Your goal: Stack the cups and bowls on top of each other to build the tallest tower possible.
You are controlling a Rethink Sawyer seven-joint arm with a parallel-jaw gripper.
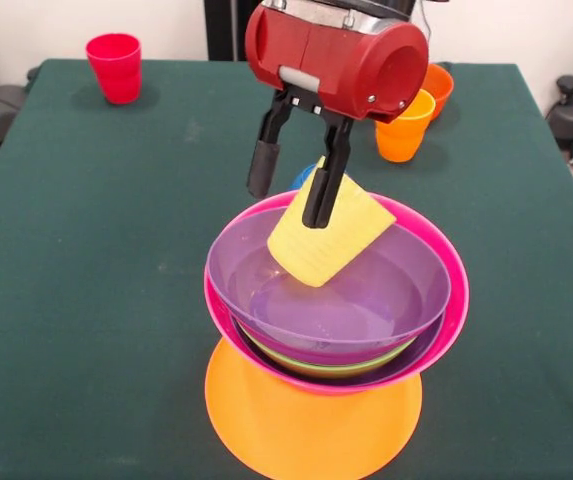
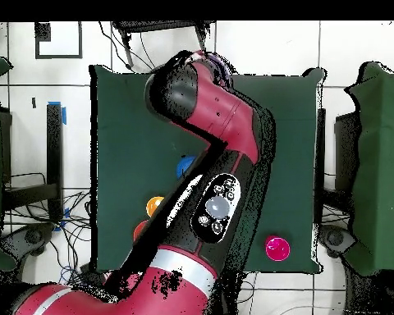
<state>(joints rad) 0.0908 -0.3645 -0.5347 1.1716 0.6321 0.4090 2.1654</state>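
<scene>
The tower stands near the table's front: an upturned orange bowl point(image 1: 311, 425) as base, then a pink bowl point(image 1: 446, 310), a lime green rim point(image 1: 336, 365) and a purple bowl point(image 1: 366, 300) on top. A translucent yellow cup point(image 1: 341, 235) lies tilted in the purple bowl. My gripper point(image 1: 285, 206) hangs just above it, open, one finger point(image 1: 321, 195) in front of the cup and the other clear of it to my right. The arm hides the tower and gripper in the overhead view.
A red cup point(image 1: 113, 65) point(image 2: 277, 248) stands at a far corner. An orange-yellow cup point(image 1: 404, 125) point(image 2: 154, 205), a red-orange cup point(image 1: 438, 85) point(image 2: 140, 230) and a blue bowl point(image 1: 301, 178) point(image 2: 184, 166) sit behind the tower on the green table point(image 1: 86, 250).
</scene>
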